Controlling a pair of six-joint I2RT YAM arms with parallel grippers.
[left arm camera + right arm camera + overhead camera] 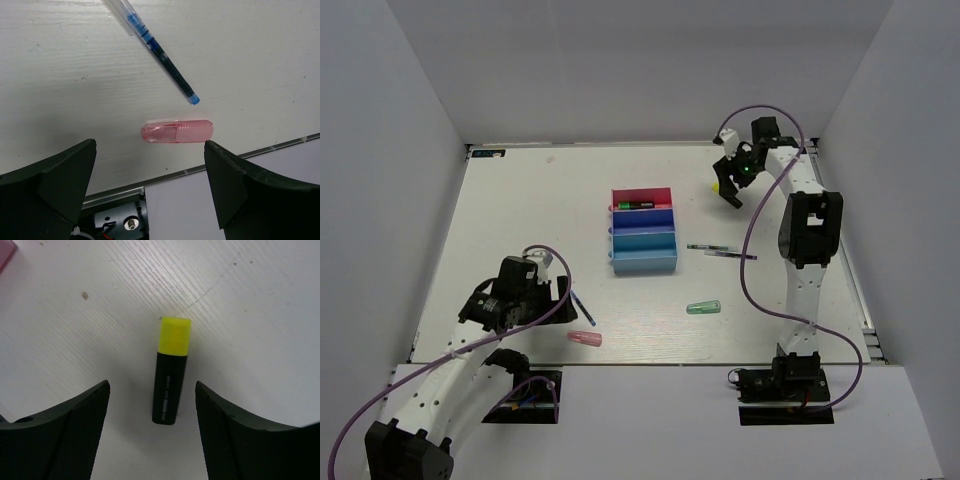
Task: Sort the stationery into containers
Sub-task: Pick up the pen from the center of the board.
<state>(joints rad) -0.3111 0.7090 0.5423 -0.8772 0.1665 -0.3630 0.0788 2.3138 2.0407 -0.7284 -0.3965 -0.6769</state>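
Pink see-through plastic makes up the little capsule piece (177, 132). It is long with round ends, and it lies flat on the white table (260, 55) near the front edge. We see the left gripper (150, 155) above it with its black fingers wide apart, holding nothing. A thin blue pen (160, 50) lies slanted just beside the capsule.

The right gripper (152, 385) is also spread wide. A short black highlighter (167, 390) with a square yellow cap lies between its fingers and touches neither. It has tiny pale writing on its side, too small for us to read.

The table top has fine lines like wood grain and a few small specks. Plain pale walls stand around it.

In the middle sit three box-shaped plastic trays in a row: the red tray (642, 190), the dark blue tray (643, 220) and the light blue tray (644, 262). A green-capped highlighter (638, 205) lies in the red one. Two thin pens (720, 251) and a mint-green capsule (703, 308) lie on the table to the right.
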